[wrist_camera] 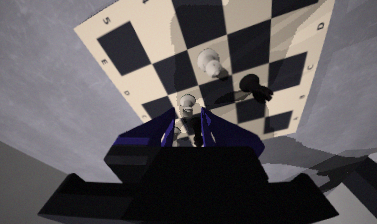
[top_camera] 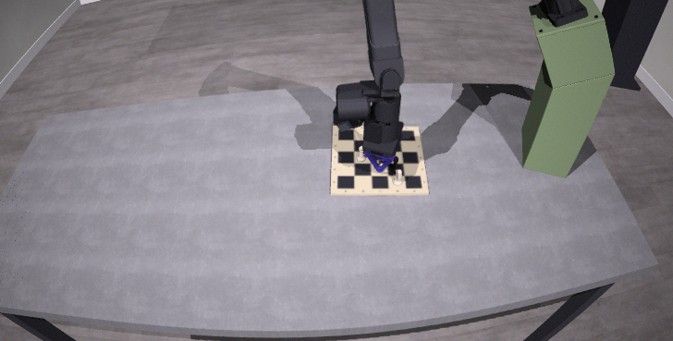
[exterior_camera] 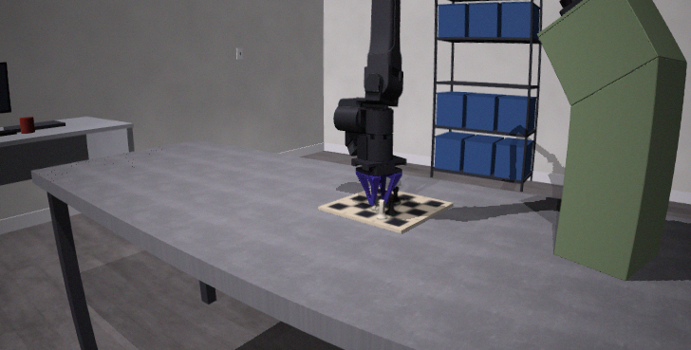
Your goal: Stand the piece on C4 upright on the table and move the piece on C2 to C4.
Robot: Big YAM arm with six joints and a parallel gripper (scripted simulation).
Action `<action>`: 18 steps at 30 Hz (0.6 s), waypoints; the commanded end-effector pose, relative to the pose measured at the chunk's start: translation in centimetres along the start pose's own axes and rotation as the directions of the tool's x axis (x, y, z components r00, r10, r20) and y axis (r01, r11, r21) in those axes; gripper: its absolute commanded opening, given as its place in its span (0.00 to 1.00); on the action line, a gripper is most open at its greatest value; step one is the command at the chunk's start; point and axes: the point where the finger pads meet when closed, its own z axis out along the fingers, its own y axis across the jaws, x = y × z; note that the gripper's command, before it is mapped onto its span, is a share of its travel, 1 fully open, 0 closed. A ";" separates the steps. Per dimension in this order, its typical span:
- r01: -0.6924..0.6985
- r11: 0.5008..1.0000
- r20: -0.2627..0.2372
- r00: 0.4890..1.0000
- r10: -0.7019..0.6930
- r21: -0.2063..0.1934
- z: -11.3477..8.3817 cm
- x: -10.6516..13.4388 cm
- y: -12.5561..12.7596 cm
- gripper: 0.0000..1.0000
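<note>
On the counter (top_camera: 212, 225) (exterior_camera: 241, 231), the board (top_camera: 332, 178) (exterior_camera: 401, 230) (wrist_camera: 91, 31) could be nudged if the hand (top_camera: 380, 167) (exterior_camera: 379, 204) (wrist_camera: 188, 111) were lowered too far. The hand is part-open, nothing gripped; the C4 piece (top_camera: 380, 163) (exterior_camera: 374, 208) (wrist_camera: 187, 102) is seen upright between or just beyond its fingertips. Uneven closing could tip that piece. The near black piece (top_camera: 394, 165) (exterior_camera: 392, 207) (wrist_camera: 197, 131), close beside the fingers, could be knocked by any sideways drift.

By the wrist view, the C2 piece (wrist_camera: 249, 84) is shown upright, apart from the hand; from the top it is hidden by the arm (top_camera: 384, 55) (exterior_camera: 384, 52). The hand's low height is given by the exterior view. Contact with the C4 piece cannot be told in any view.
</note>
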 end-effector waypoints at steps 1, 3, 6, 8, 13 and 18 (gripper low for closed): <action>-0.004 1.000 0.015 1.000 0.004 -0.002 0.6 -0.8 -0.5 0.33; -0.011 1.000 0.045 0.999 0.012 -0.016 -0.2 -2.4 0.0 0.33; -0.011 1.000 0.036 0.999 0.011 -0.012 0.2 -2.0 -0.2 0.33; -0.011 1.000 0.036 0.999 0.011 -0.012 0.2 -2.0 -0.2 0.33; -0.009 1.000 0.024 1.000 0.009 -0.006 0.4 -1.3 -0.4 0.33; -0.009 1.000 0.024 1.000 0.009 -0.006 0.4 -1.4 -0.4 0.33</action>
